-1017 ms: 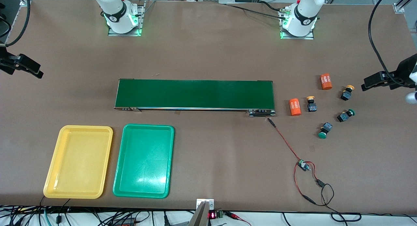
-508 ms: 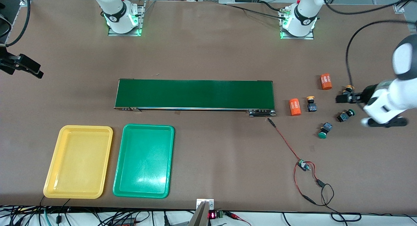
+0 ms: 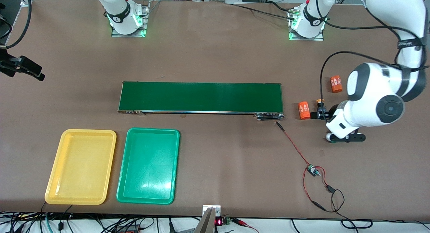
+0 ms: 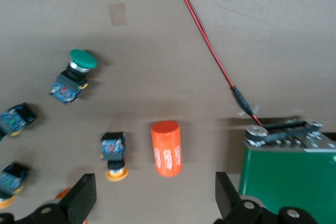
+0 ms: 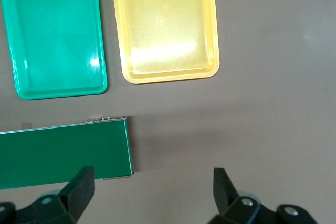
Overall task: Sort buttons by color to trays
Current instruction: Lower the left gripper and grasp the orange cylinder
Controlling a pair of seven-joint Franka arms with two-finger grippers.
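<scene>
My left gripper [image 3: 317, 114] hangs open over the buttons near the conveyor's end, and the arm hides most of them in the front view. One yellow-capped button [image 3: 320, 101] peeks out beside it. In the left wrist view that yellow-capped button [image 4: 113, 156] lies just inside one finger [image 4: 81, 198], next to an orange cylinder [image 4: 167, 148]. A green-capped button [image 4: 73, 74] lies apart from them, and two more buttons [image 4: 13, 119] sit at the frame's edge. The yellow tray [image 3: 80, 165] and the green tray [image 3: 147, 165] lie empty side by side. My right gripper [image 3: 38, 73] waits open at its end of the table.
The long dark-green conveyor belt [image 3: 201, 96] runs across the middle of the table. A second orange cylinder [image 3: 336, 84] lies toward the left arm's base. A red and black wire with a small board [image 3: 312, 170] trails from the conveyor's end toward the front camera.
The left arm has swung in from the table's end over the buttons, toward the conveyor's end. The right arm has not moved.
</scene>
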